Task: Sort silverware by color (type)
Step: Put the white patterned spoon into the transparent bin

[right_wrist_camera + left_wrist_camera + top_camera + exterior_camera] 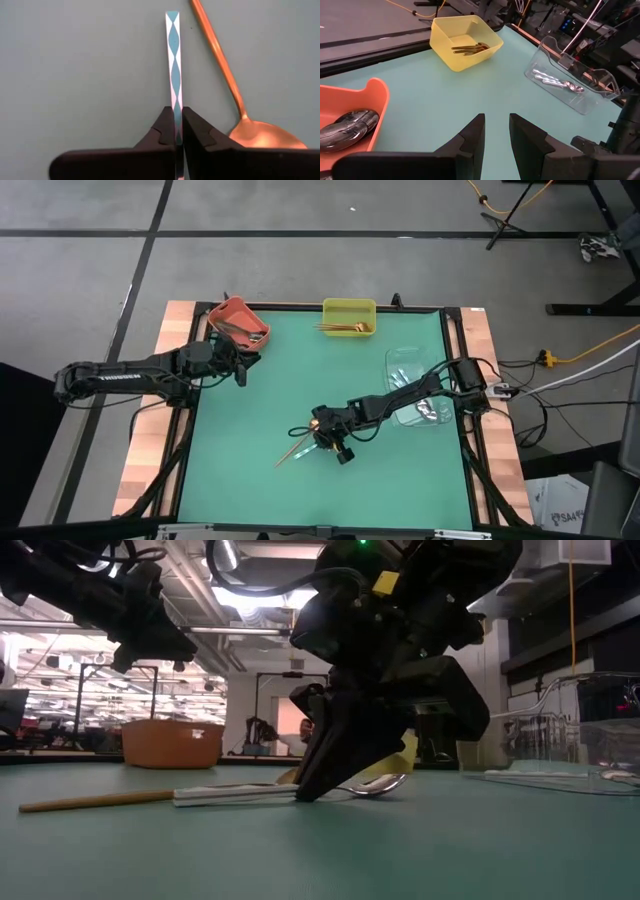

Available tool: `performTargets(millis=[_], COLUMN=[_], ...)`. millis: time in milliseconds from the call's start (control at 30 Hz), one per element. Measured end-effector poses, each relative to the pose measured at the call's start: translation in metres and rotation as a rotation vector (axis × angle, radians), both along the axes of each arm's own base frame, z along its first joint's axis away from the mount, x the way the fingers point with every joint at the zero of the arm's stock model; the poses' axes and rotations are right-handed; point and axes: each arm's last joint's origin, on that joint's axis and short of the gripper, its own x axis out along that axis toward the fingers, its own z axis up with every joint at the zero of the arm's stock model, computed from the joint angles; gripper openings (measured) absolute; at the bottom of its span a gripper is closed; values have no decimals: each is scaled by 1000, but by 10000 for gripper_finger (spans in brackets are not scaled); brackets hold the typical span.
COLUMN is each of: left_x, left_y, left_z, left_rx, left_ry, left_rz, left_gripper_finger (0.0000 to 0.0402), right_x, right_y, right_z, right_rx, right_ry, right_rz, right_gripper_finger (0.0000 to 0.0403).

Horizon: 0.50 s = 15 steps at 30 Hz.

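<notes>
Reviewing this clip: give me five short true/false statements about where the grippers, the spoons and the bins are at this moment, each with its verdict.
1. The right gripper is shut on the silver utensil's handle. True.
2. A copper spoon lies on the mat beside that handle. True.
3. The left gripper holds a black spoon. False: its fingers are open and empty, near the orange bin.
4. The yellow bin is empty. False: gold utensils lie in it.
5. Silver utensils lie in the clear bin. True.
</notes>
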Motion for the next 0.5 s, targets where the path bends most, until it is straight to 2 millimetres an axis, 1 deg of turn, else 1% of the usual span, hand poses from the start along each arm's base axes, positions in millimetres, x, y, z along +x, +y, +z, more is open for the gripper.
performTargets(millis=[333,500], left_x=[0,0], left_y=[0,0], left_z=[0,0], left_rx=[0,0], left_ry=[0,1], left_rz=[0,0], left_gripper_finger=[82,82], right_x=[0,-2], right_y=[0,-1], right_z=[1,9], right_rx=[0,-5], right_ry=[-4,-9], right_rz=[0,-6], right_gripper_finger=[3,4])
